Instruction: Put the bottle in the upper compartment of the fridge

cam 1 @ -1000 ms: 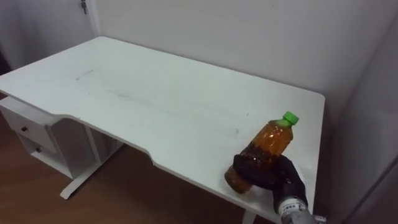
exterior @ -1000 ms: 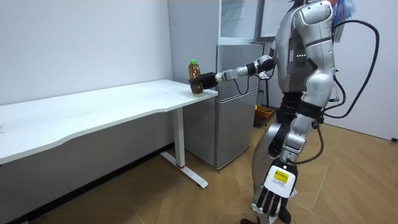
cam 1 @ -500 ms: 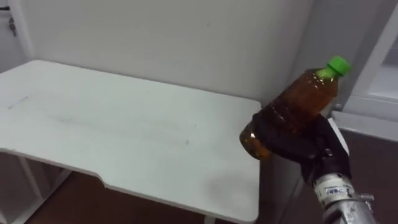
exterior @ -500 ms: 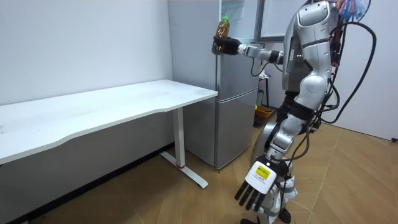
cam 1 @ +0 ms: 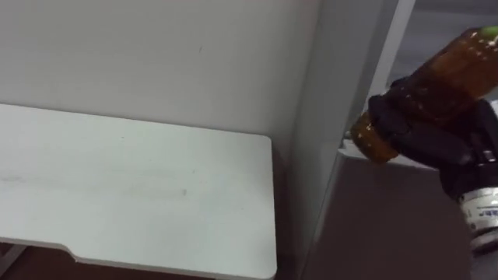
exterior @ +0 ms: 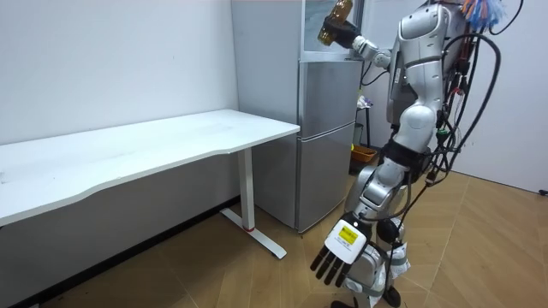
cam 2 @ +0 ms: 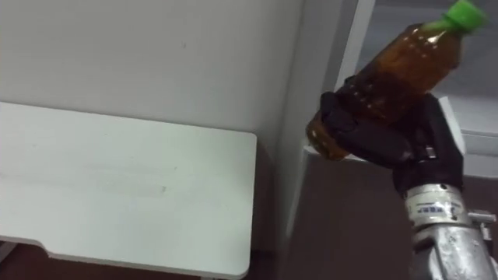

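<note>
Bottle (cam 2: 397,66) of amber drink – green cap (cam 2: 464,13) on top – is up in the air, tilted with the cap toward the far right and the base toward the near left. The right hand (cam 2: 405,144) is clamped on it, dark fingers wrapped round the lower half of the body. It is held in front of the upper fridge (exterior: 330,26), just above the top edge of the grey lower door (exterior: 326,137); whether the upper compartment stands open, I cannot tell.

To the left lies the white worktop (cam 2: 117,179), bare, its right end close beside the fridge and its far edge against the pale wall (cam 2: 156,47).

In the room view the robot stands upright on the wooden floor (exterior: 479,248), facing the fridge, right arm raised high – while the left hand (exterior: 334,261) hangs low by the legs, fingers straight and spread, holding nothing.
</note>
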